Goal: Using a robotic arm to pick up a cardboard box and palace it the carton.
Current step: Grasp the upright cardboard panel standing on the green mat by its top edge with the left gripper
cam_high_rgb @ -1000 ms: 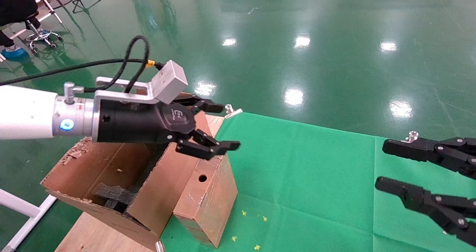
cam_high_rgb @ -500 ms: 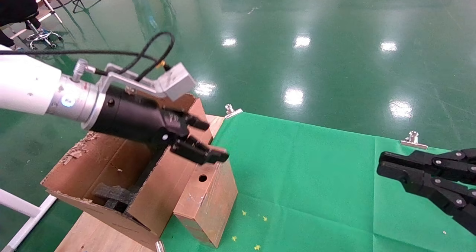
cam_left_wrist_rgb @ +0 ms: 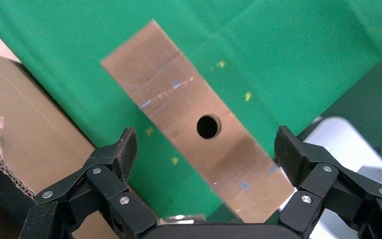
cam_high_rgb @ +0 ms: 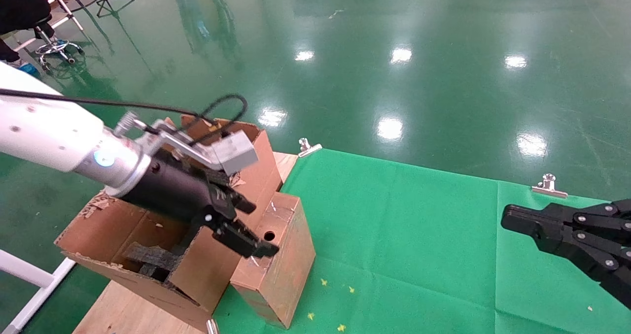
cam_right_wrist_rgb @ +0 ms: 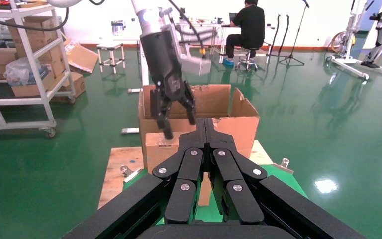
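Judging by the layout, little is done: the cardboard box is seen upright on the green tabletop beside the carton, ungrasped, with the left tool spread wide above it, empty, while the right tool is kept closed aside.

Robot lab: green epoxy floor, rigs.

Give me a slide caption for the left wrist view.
Open left gripper poised above the cardboard box on green cloth.
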Motion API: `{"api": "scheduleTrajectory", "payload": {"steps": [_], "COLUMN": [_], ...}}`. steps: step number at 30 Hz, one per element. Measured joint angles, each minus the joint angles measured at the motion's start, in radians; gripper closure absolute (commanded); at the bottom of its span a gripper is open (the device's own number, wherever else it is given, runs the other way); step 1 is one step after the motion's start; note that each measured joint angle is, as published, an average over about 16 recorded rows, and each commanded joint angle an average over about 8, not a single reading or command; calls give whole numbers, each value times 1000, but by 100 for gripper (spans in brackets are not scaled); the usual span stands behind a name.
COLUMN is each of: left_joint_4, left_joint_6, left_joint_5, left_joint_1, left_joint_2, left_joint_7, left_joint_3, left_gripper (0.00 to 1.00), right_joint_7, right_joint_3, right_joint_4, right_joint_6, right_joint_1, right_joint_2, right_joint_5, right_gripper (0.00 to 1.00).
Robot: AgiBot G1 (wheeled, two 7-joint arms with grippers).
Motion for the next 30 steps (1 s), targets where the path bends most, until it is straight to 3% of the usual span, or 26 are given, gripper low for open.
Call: {"api": "scheduleTrajectory", "payload": {"steps": [10,22,23,27,28,30], "left_joint_4": [1,2,2,2,2,2], "left_joint_6": [-15,-46,-48,-57,-59,-61], "left_joint_5": [45,88,90,100,101,103], "left_joint_1": [-69,-105,-106,-109,-109,-108], "left_joint_2": [64,123,127,138,140,142], "left_joint_7": [-46,-124,-128,-140,-142,-145], "left_joint_3": [169,266,270,282,285,288], "left_gripper": [0,0,0,0,6,31], "right_joint_7": [0,0,0,0,0,0], "right_joint_3": [0,0,0,0,0,0], "right_joint_4": [0,0,0,0,0,0], "right_joint_6": [0,0,0,0,0,0], "right_joint_1": [0,0,0,0,0,0], "right_joint_2": [0,0,0,0,0,0], "right_joint_5": [0,0,0,0,0,0], "right_gripper": [100,99,93,43,31,6]}}
